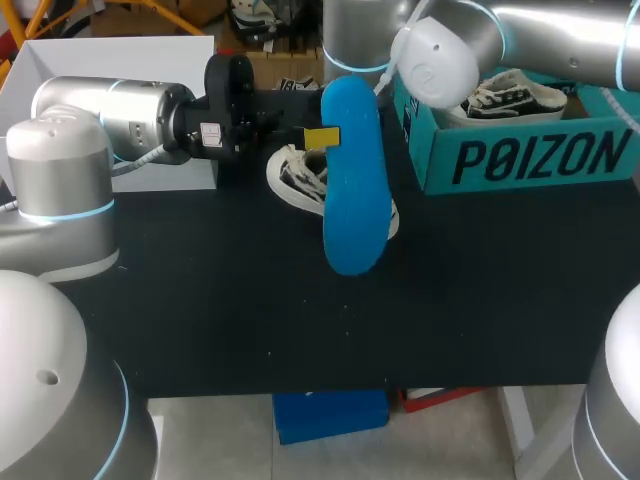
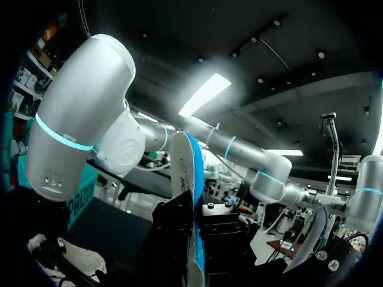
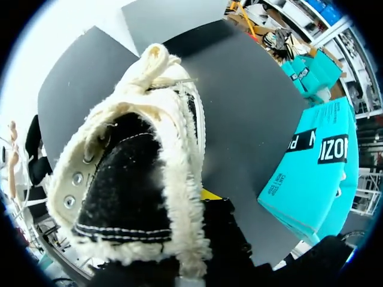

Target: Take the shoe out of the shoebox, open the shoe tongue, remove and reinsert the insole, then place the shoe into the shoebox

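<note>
Insole (image 1: 352,200) clamped at its upper end in the closed left pincer (image 1: 322,137), hanging above the black desk (image 1: 200,310), likely poised for sliding back in. Just behind, shoe (image 1: 298,178) low at the desk, gripped by the right pincer (image 3: 209,197). Farthest, teal shoebox (image 1: 520,160), second shoe (image 1: 510,95) inside, so tight room.

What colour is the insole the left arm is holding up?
The insole is bright blue; the head view shows it best.
</note>
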